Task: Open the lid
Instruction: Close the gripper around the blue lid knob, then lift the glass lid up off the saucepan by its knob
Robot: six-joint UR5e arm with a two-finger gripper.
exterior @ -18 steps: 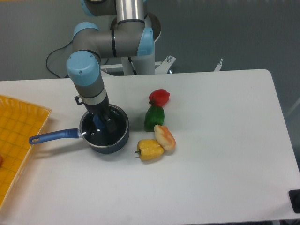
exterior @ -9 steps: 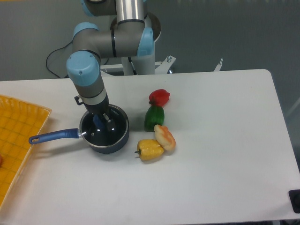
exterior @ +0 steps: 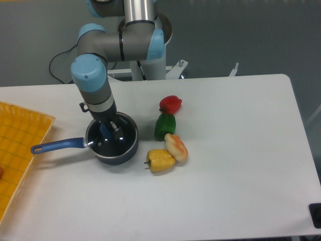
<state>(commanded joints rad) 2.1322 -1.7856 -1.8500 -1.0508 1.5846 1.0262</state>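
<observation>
Down at the table's left side, the gripper [exterior: 109, 131] reaches straight into the centre of the lid [exterior: 111, 141], which rests on the saucepan [exterior: 120, 153], evidently to take its knob. Whether the jaws pinch it, I cannot tell. Toy peppers [exterior: 165, 126] lie just right.

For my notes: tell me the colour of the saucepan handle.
Blue; the saucepan handle shows plainly in the fixed camera view.
</observation>
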